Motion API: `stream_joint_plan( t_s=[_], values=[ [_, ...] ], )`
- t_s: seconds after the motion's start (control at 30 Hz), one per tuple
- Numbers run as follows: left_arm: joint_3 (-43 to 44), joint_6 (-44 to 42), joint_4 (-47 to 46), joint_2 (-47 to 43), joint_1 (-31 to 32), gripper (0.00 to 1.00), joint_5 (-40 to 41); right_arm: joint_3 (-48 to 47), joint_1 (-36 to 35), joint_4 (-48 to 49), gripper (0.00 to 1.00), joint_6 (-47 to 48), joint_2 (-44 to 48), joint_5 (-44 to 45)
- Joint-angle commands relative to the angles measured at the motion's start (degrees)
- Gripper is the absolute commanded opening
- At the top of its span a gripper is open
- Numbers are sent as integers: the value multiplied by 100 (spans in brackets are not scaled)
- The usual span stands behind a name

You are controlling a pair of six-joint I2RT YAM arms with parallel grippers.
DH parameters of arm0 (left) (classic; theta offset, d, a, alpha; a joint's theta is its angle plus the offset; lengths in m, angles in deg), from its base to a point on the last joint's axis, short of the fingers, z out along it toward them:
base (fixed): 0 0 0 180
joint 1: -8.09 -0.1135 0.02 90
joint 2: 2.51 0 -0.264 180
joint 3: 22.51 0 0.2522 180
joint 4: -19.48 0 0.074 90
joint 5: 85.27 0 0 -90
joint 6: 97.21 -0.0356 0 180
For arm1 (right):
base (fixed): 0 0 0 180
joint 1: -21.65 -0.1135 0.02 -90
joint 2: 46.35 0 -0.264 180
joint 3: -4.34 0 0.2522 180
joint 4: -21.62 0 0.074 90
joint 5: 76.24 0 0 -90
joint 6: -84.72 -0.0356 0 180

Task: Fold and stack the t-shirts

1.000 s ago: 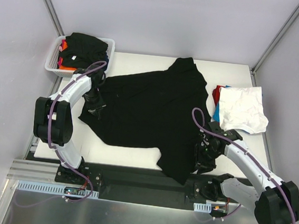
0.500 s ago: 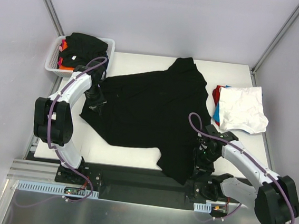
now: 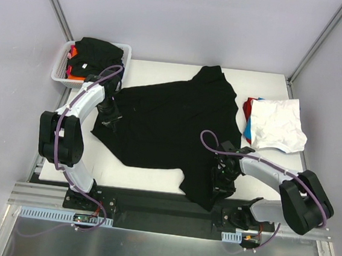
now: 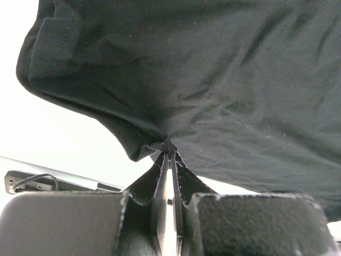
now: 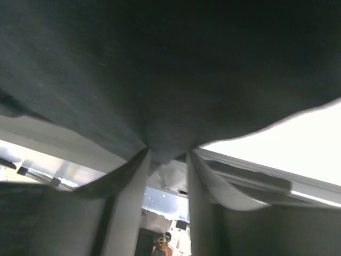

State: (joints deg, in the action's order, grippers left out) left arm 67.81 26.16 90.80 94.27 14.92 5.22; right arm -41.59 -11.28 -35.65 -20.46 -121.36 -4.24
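Observation:
A large black t-shirt [image 3: 171, 125] lies spread over the middle of the white table, its lower right part hanging over the near edge. My left gripper [image 3: 110, 121] is at the shirt's left edge, shut on a pinch of black cloth [image 4: 213, 80]; in the left wrist view the jaws [image 4: 169, 152] meet on the hem. My right gripper [image 3: 220, 182] is at the shirt's near right part. In the right wrist view the gripper [image 5: 168, 154] is open, with black cloth [image 5: 160, 80] at its tips.
A white t-shirt [image 3: 277, 129] tops a folded stack at the table's right edge, with red [image 3: 247, 108] and blue cloth showing under it. A white mesh basket [image 3: 60, 68] at the back left holds black, orange and red shirts. Table [image 3: 148, 174] edge runs just before the arm bases.
My right gripper has moved down toward the table near the near edge, its jaws open. The left gripper has shifted only slightly and keeps its hold.

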Motion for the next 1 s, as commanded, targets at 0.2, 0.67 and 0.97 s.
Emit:
stream_joint_plan(
  t_s=[0.2, 0.67, 0.97],
  values=[
    [-70, -190, 185, -62, 64, 3, 135, -396, -723, 457, 47, -547, -357, -28],
    [-228, -243, -61, 97, 73, 2, 12, 228, -1681, 220, 47, -1619, 662, 507],
    [-571, -260, -201, -123, 99, 2, -5, 228, -2375, 70, 47, -2235, 804, 736]
  ],
)
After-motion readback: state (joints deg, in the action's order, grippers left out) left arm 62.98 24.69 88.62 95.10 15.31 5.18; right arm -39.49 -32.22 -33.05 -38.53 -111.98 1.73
